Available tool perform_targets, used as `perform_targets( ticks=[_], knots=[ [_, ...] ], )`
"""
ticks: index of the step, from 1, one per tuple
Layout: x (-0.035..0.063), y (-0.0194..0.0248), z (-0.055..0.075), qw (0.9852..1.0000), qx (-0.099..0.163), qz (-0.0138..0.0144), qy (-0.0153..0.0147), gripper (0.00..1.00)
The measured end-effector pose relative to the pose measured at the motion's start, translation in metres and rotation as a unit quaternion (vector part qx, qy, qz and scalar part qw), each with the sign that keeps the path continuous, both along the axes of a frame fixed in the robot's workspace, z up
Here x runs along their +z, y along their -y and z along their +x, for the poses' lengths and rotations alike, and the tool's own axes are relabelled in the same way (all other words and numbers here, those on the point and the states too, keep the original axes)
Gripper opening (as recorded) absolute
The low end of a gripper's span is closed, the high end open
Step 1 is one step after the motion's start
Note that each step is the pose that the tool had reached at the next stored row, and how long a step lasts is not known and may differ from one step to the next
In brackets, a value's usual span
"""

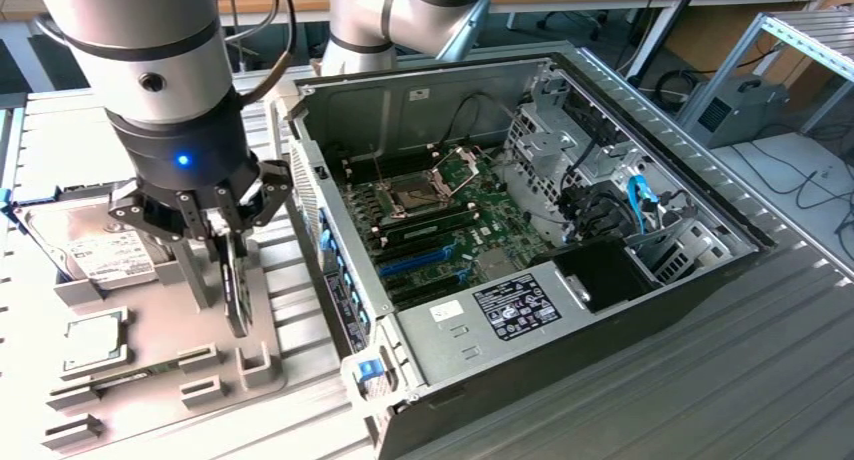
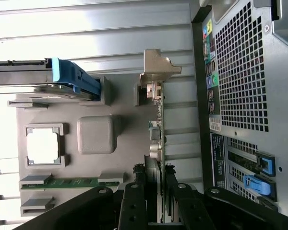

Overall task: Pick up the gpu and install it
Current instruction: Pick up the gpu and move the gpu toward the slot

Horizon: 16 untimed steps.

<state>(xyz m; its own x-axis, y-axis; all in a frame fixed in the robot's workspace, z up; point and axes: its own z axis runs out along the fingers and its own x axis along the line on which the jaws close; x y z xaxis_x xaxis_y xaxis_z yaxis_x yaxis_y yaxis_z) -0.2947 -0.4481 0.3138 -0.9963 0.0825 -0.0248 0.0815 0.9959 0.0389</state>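
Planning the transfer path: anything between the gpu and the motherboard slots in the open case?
Yes. The case's rear wall stands between the gpu, held on edge in the jaws at the tray, and the blue slots. The case is open on top, with nothing visible above the slots.

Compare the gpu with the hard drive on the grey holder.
The gpu stands on edge; the hard drive does too, with its white label facing sideways. The gpu is slim and dark; the hard drive is thicker and silver. The gripper is closed on the gpu, while the hard drive sits apart from it, untouched. Both are at the grey holder, outside the computer case.
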Motion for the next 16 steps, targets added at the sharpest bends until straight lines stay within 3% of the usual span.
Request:
perform_targets(
  ticks=[16],
  knots=[
    [0.0125,0.0000,0.000,1.0000,0.000,0.0000,0.0000,0.27]
  ],
)
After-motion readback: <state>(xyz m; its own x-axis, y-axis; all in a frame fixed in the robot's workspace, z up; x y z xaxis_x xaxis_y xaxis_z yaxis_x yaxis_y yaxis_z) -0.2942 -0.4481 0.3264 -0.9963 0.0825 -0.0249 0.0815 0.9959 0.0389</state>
